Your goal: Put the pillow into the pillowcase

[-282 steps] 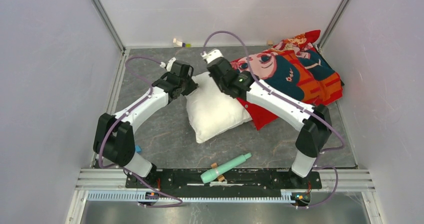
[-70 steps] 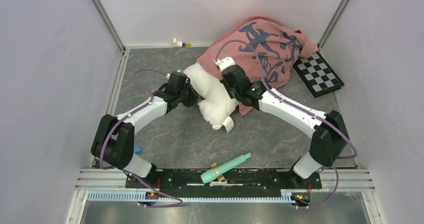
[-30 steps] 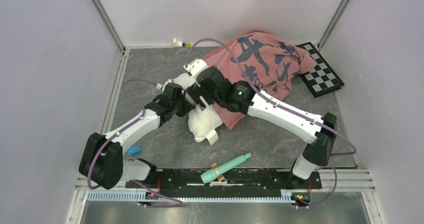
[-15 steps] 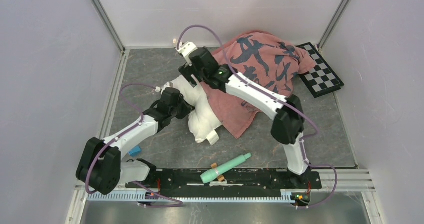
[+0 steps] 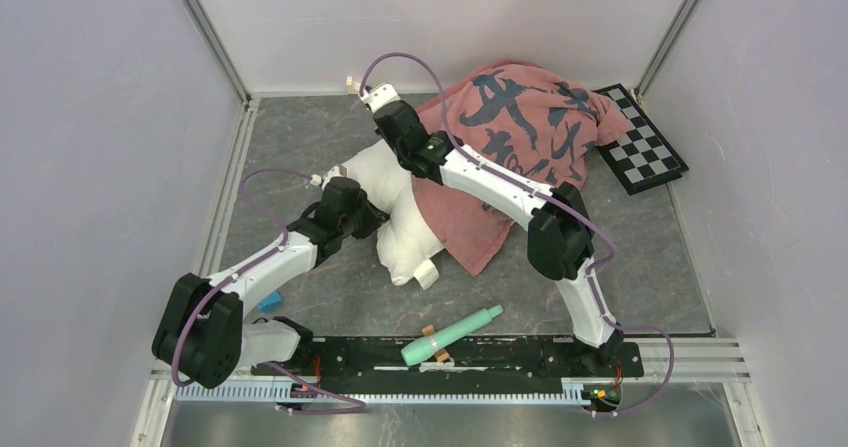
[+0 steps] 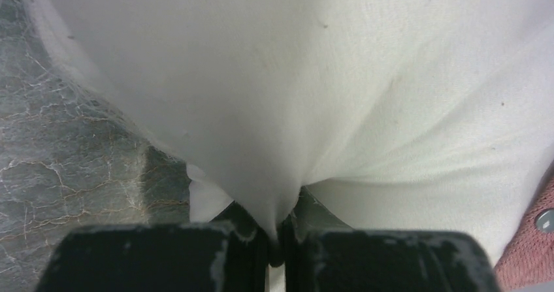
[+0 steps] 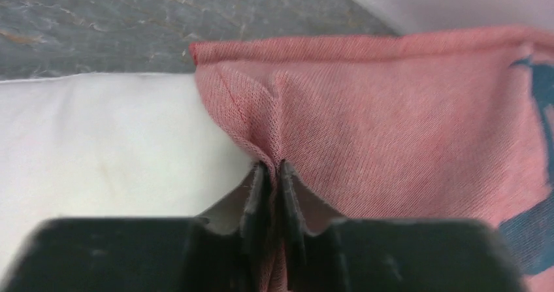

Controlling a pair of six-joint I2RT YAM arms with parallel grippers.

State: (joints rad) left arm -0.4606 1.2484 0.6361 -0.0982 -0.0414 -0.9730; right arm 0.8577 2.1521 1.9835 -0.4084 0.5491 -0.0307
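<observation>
The white pillow lies mid-table, its right part under the faded pink pillowcase with dark brush marks. My left gripper is at the pillow's left side, shut on a pinch of its white cloth. My right gripper reaches over the pillow to the pillowcase's left edge. In the right wrist view it is shut on a fold of the pink hem, with the pillow just to the left of the pinch. The pillowcase's other side is hidden.
A black-and-white checkerboard lies at the back right, partly under the pillowcase. A teal cylinder rests by the near rail, a blue block beside my left arm's base, and small bits at the back wall. Walls enclose three sides.
My right gripper swung from over the pillow toward the back, to the pillowcase's left edge, and closed on the hem. The left gripper kept its hold on the pillow.
</observation>
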